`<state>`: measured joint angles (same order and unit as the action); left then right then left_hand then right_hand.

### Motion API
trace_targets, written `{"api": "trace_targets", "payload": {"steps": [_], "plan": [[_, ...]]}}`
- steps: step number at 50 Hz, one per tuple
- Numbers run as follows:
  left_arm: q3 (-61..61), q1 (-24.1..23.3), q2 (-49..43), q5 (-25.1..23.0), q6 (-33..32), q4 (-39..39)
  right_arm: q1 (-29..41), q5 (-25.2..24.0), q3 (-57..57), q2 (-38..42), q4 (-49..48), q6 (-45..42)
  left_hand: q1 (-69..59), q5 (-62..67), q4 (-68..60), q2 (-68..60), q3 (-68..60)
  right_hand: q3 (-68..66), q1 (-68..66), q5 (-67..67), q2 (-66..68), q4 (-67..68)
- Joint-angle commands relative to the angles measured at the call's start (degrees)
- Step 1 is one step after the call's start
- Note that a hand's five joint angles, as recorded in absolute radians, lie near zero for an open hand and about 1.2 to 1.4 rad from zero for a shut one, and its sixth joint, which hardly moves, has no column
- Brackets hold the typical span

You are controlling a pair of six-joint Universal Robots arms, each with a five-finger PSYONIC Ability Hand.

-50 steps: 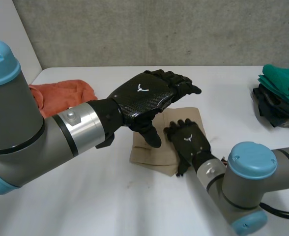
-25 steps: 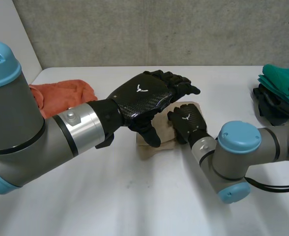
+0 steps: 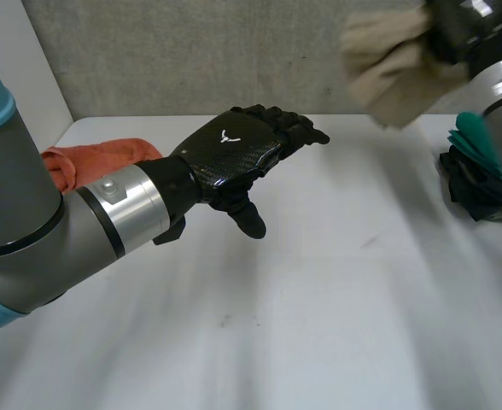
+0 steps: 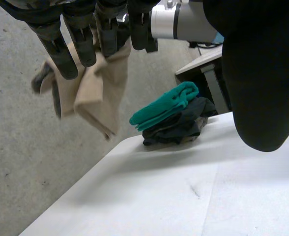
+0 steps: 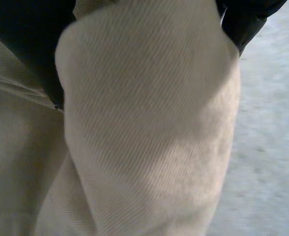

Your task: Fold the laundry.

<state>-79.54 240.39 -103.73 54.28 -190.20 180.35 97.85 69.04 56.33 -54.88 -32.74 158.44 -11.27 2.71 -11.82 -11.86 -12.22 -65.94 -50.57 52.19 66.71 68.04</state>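
A folded beige cloth (image 3: 388,73) hangs in the air well above the table's far right, with my right hand (image 3: 456,26) shut on its upper part. In the right wrist view the beige cloth (image 5: 144,128) bulges out between dark fingers (image 5: 26,44) curled round it. My left hand (image 3: 234,154) hovers open above the white table (image 3: 319,299), left of the middle, fingers straight and holding nothing. Beyond the left hand's fingers (image 4: 80,34), the left wrist view shows the beige cloth (image 4: 100,93) dangling in front of the grey wall.
A crumpled orange cloth (image 3: 89,162) lies at the table's far left, behind my left arm. At the right edge sits a stack with a folded green cloth (image 3: 490,137) on dark garments (image 3: 473,188); the green cloth (image 4: 166,105) is to the right of the hanging beige one.
My right hand closed on the beige cloth where it lay on the table and carried it up and to the far right. My left hand shifted slightly left and stayed open.
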Motion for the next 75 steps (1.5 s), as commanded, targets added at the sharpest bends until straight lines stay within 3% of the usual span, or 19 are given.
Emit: {"api": "trace_targets", "payload": {"steps": [1, 8, 20, 32, 38, 47, 48, 51, 58, 65, 75], "plan": [[-0.1, -0.1, 0.0, 0.0, 0.0, 0.0, -12.7, -7.9, -3.9, 2.1, -5.0, 8.3, -2.3, 0.9, -1.8, -1.7, -1.4, -14.1, -29.4, 17.8, 13.3, 12.0], [-0.3, -0.1, 0.0, 0.0, 0.0, 0.0, -20.1, -15.7, -0.2, 7.6, -12.8, 12.9, -2.3, 0.9, -1.8, -1.7, -1.4, -14.1, -29.4, 17.8, 13.3, 12.0], [-0.7, -0.4, -0.4, 0.0, 0.0, 0.1, -35.4, -27.4, 10.7, 11.1, -14.6, 16.7, -2.5, 1.0, -1.9, -1.9, -1.5, -14.1, -29.4, 17.8, 13.3, 12.0], [-0.7, -0.5, -0.7, 0.0, 0.0, 0.1, -37.7, -32.2, 14.3, 5.4, -13.2, 23.0, -2.3, 0.9, -1.8, -1.7, -1.4, -14.1, -29.4, 17.8, 13.3, 12.0], [-0.8, -0.5, -0.9, 0.0, 0.0, 0.1, -37.6, -34.8, 13.9, 7.3, -14.0, 25.1, -2.3, 0.9, -1.8, -1.7, -1.4, -14.1, -29.4, 17.8, 13.3, 12.0], [-0.8, -0.3, -0.9, 0.0, 0.0, 0.1, -37.8, -33.8, 12.7, 11.9, -12.8, 20.4, -2.3, 0.9, -1.8, -1.7, -1.4, -14.1, -29.4, 17.8, 13.3, 12.0], [-0.8, -0.3, -0.8, 0.0, 0.0, 0.1, -37.8, -33.6, 12.9, 11.7, -12.6, 20.2, -2.3, 0.9, -1.8, -1.7, -1.4, -2.6, -18.0, 6.4, 1.9, 0.5], [-0.8, -0.3, -0.8, 0.0, 0.0, 0.1, -37.9, -32.4, 14.1, 9.7, -11.1, 19.6, -2.3, 0.9, -1.8, -1.7, -1.4, 55.9, 40.6, -52.2, -56.7, -58.0], [-0.7, -0.4, -0.7, 0.0, 0.0, 0.1, -40.0, -29.1, 18.9, 0.2, -4.1, 20.1, -2.3, 0.9, -1.8, -1.7, -1.4, 55.9, 40.6, -52.2, -56.7, -58.0], [-0.7, -0.3, -0.4, 0.0, 0.0, 0.2, -43.9, -29.0, 23.5, -6.0, 2.8, 19.7, -2.3, 0.9, -1.8, -1.7, -1.4, 55.9, 40.6, -52.2, -56.7, -58.0], [-0.7, -0.4, 0.0, 0.0, 0.0, 0.1, -55.7, -26.4, 27.6, -10.4, 7.6, 17.8, -2.3, 0.9, -1.8, -1.7, -1.4, 55.9, 40.6, -52.2, -56.7, -58.0]]}}
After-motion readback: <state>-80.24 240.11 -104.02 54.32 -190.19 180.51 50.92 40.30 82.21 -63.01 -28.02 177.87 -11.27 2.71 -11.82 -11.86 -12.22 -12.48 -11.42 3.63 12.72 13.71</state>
